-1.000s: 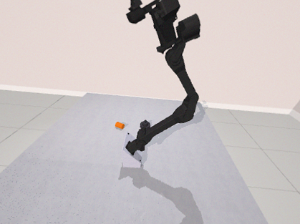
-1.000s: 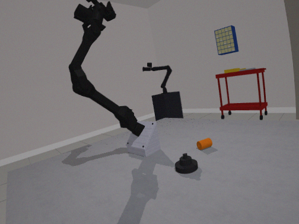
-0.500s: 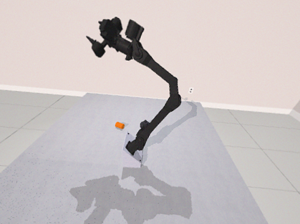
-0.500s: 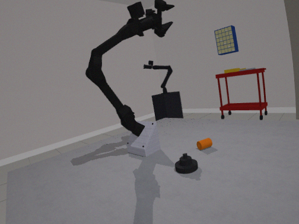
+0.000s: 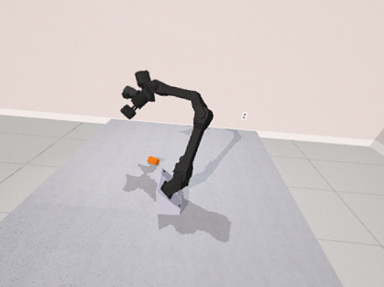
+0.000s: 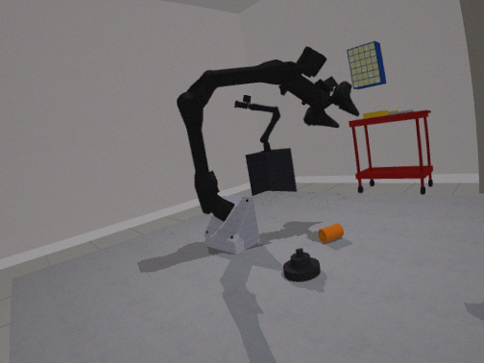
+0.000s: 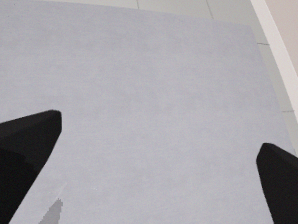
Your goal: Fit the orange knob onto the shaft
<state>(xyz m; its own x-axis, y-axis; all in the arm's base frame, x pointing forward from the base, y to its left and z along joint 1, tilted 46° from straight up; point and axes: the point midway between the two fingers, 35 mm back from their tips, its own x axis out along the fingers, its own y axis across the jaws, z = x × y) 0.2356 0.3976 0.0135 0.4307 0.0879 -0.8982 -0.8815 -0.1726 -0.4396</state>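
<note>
The orange knob is a cylinder lying on its side on the grey surface. The dark round pedestal stands upright in the exterior view, nearer that camera than the knob, with the bare shaft rising from its stepped middle. The pedestal does not show in the top view, where the arm covers part of the surface. My gripper is open and empty, high above the surface and pointing slantwise down. Neither knob nor pedestal shows in the wrist view. The shaft's flat side cannot be made out.
The arm's pale wedge-shaped base stands near the knob and pedestal. In the exterior view, a red cart, a second arm on a dark box and a blue-edged panel are in the background.
</note>
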